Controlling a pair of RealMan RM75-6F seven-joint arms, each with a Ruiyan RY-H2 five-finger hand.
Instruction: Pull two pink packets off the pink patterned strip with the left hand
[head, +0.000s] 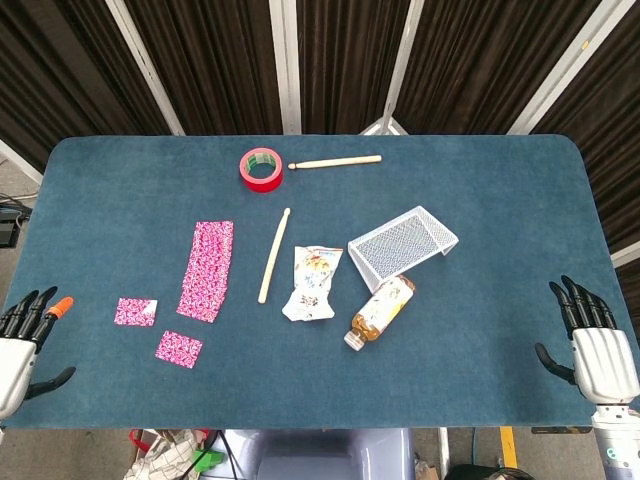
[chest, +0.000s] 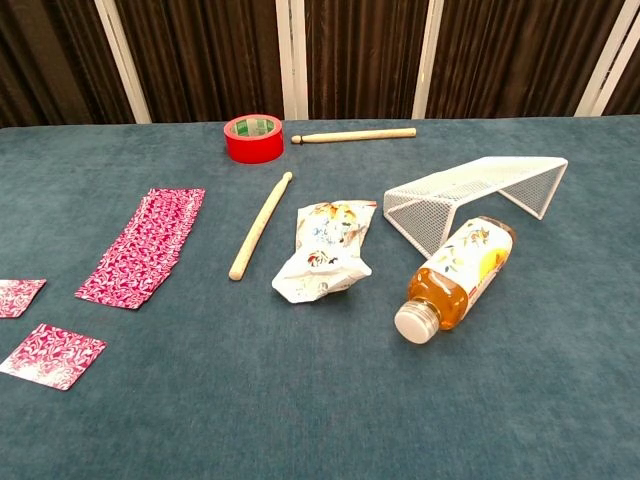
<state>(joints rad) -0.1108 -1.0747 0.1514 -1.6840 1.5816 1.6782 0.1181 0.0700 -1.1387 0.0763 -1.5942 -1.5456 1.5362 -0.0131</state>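
From the head view, two pink packets (head: 135, 312) (head: 178, 348) lie loose on the blue worktop (head: 480, 200), just left of one pink patterned strip (head: 206, 270). The left hand (head: 20, 345) hovers over the worktop's left end, fingers spread and empty; the right hand (head: 597, 350) hovers likewise over the right end.

From the chest view, neither hand shows. Two drumsticks (chest: 260, 239) (chest: 352, 134) and one tape roll (chest: 253, 137) lie apart, with bare cloth along the near edge.

the tabletop (chest: 560, 400) is wearing matt, napped blue cloth. the 2 drumsticks (chest: 260, 224) are showing smooth pale wood. the rack (chest: 470, 195) is looking like white-coated wire mesh. the snack bag (chest: 325, 250) is glinting as crinkled foil, the bottle (chest: 455, 272) as clear plastic.
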